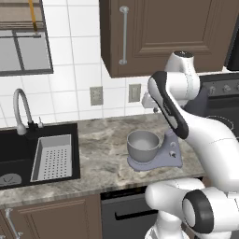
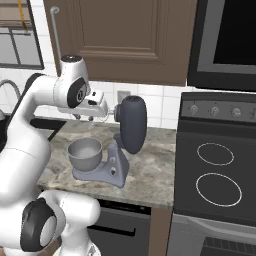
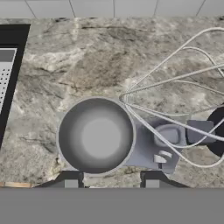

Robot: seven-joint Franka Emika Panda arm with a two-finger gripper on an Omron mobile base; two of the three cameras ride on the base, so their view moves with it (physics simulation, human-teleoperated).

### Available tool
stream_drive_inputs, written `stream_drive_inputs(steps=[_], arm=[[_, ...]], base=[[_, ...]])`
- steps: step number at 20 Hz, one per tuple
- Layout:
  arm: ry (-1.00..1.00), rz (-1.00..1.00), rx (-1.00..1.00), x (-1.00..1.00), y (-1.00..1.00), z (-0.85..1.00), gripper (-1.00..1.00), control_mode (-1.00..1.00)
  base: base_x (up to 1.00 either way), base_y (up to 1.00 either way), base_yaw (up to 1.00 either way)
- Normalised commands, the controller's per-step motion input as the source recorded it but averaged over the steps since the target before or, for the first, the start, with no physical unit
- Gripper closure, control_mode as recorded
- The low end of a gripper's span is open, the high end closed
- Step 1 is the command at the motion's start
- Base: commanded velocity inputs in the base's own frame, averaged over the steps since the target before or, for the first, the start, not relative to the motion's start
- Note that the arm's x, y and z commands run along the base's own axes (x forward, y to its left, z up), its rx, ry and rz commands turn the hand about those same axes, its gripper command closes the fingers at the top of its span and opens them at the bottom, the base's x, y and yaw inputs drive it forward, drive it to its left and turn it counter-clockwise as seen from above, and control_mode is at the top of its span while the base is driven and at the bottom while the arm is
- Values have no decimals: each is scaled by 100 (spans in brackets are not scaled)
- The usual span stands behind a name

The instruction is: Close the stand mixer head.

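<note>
- At the far left sits the sink [image 1: 28, 154], with its faucet [image 1: 21, 109] and a perforated insert [image 1: 53, 158]; none of it bears on this step, so the arm should keep to the mixer's side of the counter [image 1: 102, 140].
- The mixing bowl [image 2: 85, 152] rests on the lavender-grey stand [image 2: 112, 172], straight below the hand. In the hand view the bowl [image 3: 95, 134] lies just above the two finger tips, which stand apart with nothing between them; the gripper [image 3: 111, 183] is released and holds nothing.
- The gripper [image 2: 102, 111] hovers above the bowl, just left of the stand mixer head [image 2: 131, 124], close to it, though I cannot tell whether they touch.
- The head is tilted back, nearly upright on its hinge, well up from the bowl. Its wire whisk [image 3: 175, 109] sweeps across the right of the hand view, so the head lies to the right of the jaws, not between them.
- In my judgement the step is to reach the raised top of the head and press it forward and down about the hinge. Pushing high, far from the hinge, should ease it; the fingers should stay clear of the whisk wires.
</note>
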Motion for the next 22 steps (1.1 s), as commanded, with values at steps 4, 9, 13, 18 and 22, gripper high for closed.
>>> stream_drive_inputs(steps=[4, 9, 13, 18, 22], arm=[[-5, 1, 10, -37, -49, 0, -100, -100], [-24, 15, 10, -99, -97, 0, -100, -100], [-26, 18, 1, -96, -100, 0, -100, -100], [-28, 16, 0, -53, -100, 0, -100, -100], [-19, 13, 0, 12, -87, 6, -100, -100]], base=[[0, 0, 0], [0, 0, 0], [0, 0, 0], [0, 0, 0], [0, 0, 0]])
